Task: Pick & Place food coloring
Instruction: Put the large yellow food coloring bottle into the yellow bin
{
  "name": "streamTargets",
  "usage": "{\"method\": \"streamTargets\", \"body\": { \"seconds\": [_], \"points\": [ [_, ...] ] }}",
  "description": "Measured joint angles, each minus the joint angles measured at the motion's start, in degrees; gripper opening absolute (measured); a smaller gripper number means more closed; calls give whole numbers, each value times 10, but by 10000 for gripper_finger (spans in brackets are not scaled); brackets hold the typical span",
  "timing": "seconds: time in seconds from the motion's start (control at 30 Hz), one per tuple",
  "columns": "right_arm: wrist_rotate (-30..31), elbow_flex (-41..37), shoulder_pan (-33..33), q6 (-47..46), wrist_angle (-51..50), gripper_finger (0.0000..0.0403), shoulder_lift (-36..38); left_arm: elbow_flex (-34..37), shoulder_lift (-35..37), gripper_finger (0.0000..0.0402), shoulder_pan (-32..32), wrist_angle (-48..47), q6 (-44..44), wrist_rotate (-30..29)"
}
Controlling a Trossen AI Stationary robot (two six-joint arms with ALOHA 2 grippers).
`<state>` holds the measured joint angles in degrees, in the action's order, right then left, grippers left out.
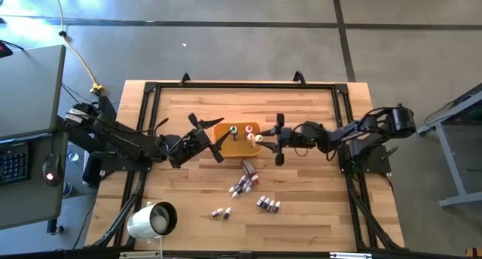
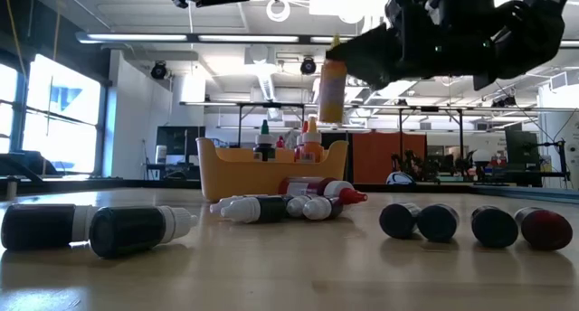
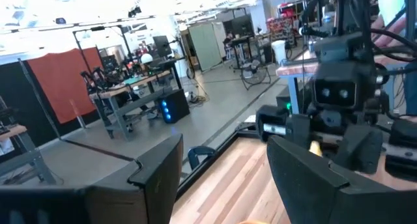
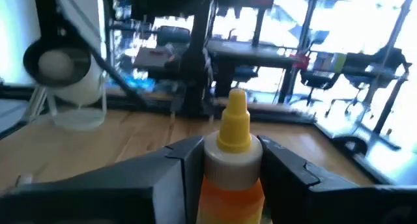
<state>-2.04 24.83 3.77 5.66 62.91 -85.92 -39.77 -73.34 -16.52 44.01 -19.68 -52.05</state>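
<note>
- Wooden table point(image 1: 188, 221) in a workshop with benches.
- Right gripper point(image 4: 228, 160) clamped on one yellow-capped bottle point(image 4: 233, 152) over the orange tray point(image 1: 226, 141).
- Left gripper point(image 1: 207, 136) spread apart beside the tray.
- Three bottles stand inside the tray.
- About nine bottles point(image 1: 245, 182) lie loose.

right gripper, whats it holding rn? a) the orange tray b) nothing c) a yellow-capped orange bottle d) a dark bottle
c: in the right wrist view the right gripper is closed on the yellow-capped orange bottle, and the low view shows that bottle hanging in the air above the orange tray.
</note>
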Motion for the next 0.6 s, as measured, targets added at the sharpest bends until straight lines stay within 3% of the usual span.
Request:
{"method": "streamTargets", "body": {
  "seconds": [0.33, 0.6],
  "points": [
    [-13, 3, -9, -7, 31, 122, -60, 0, 0, 220, 0, 0, 0, 0],
    [-14, 66, -6, 21, 24, 120, -126, 0, 0, 220, 0, 0, 0, -2]
  ]
}}
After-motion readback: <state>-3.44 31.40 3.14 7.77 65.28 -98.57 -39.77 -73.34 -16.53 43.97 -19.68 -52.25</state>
